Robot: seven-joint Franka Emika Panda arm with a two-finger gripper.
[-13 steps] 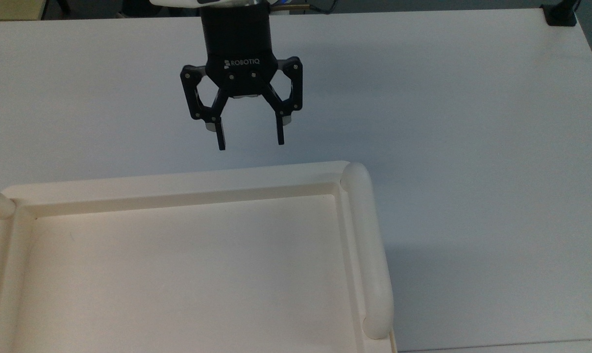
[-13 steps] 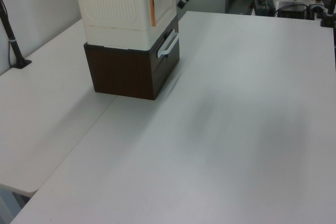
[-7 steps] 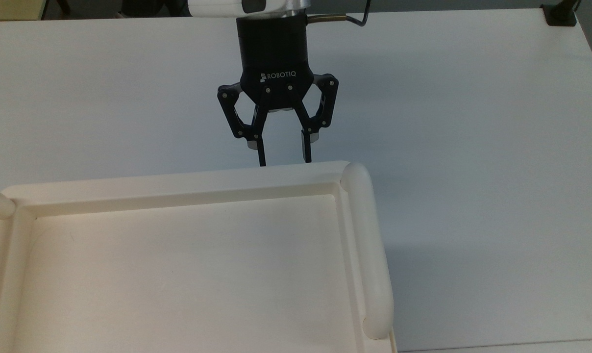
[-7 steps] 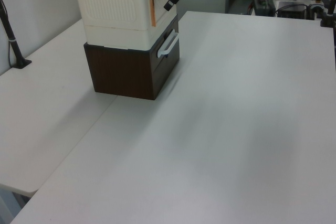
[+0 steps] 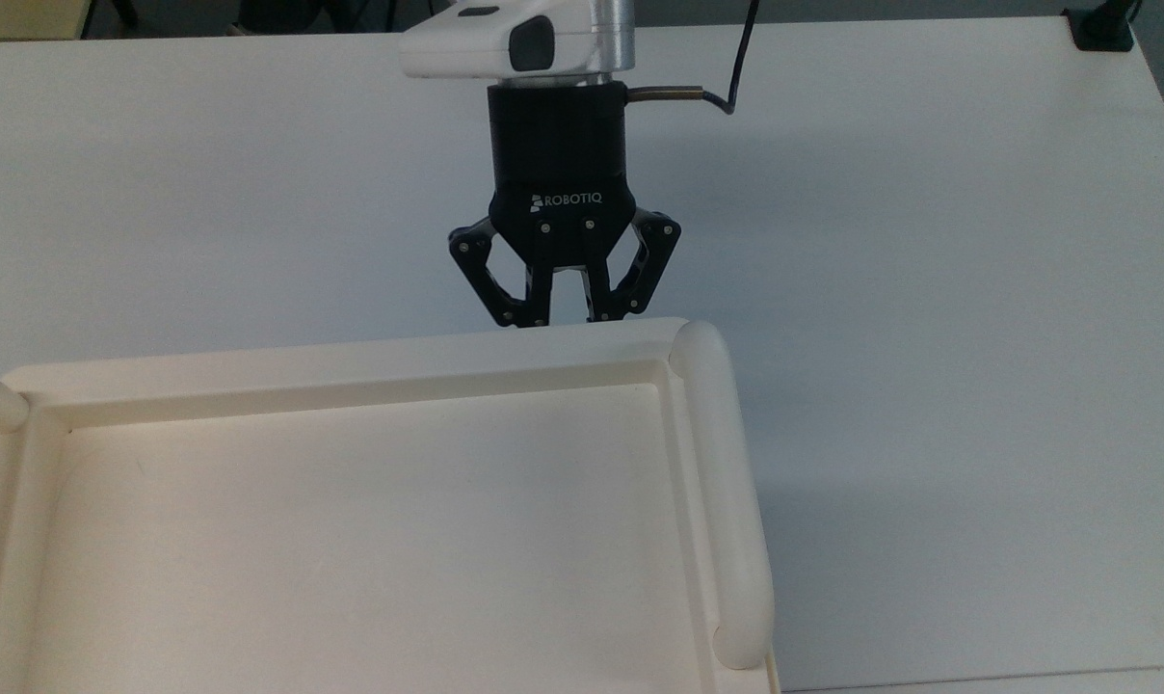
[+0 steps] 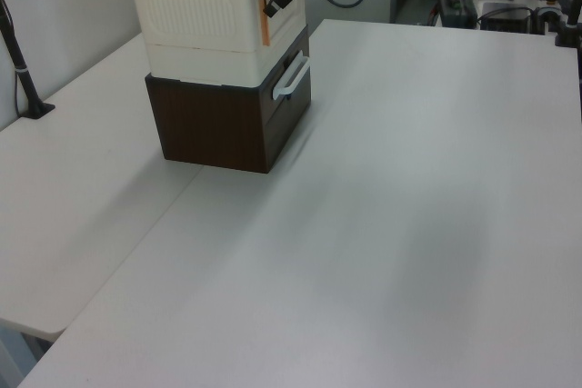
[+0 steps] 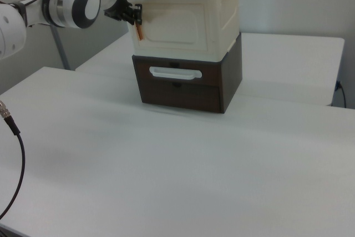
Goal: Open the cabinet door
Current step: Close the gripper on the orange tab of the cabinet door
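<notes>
Single-arm scene, door-opening task, approach-and-grasp step.

Cream-white plastic cabinet [image 7: 183,12] stacked on a dark brown wooden drawer unit [image 7: 186,84] with a white bar handle [image 7: 172,72], both on the white worktop [image 7: 177,159]. Cream-white flat rectangular cabinet door [image 7: 178,25] seen shut, flush with the cabinet front, facing the camera in the right view; narrow copper-orange fitting [image 7: 138,30] along its edge at the right view's left, the same strip visible at the cabinet corner in the left view [image 6: 265,20].

Black two-finger end effector [image 5: 555,322] pressed up to the cabinet's front edge in the top view, linkages folded inward and fingers drawn nearly together, tips hidden below the recessed tray-like top [image 5: 351,520] with its rounded tube rail [image 5: 727,501]. In the right view, end effector [image 7: 135,15] level with the top of the orange fitting, apparently closing on or around it; firm hold not confirmable.

Judged stage: early, door not yet moved. Next move likely to call for a secure pinch on the fitting, then a pull outward along the door's swing arc, away from the hinge side.

Legible writing: "ROBOTIQ" in white on the end effector body, top view.
</notes>
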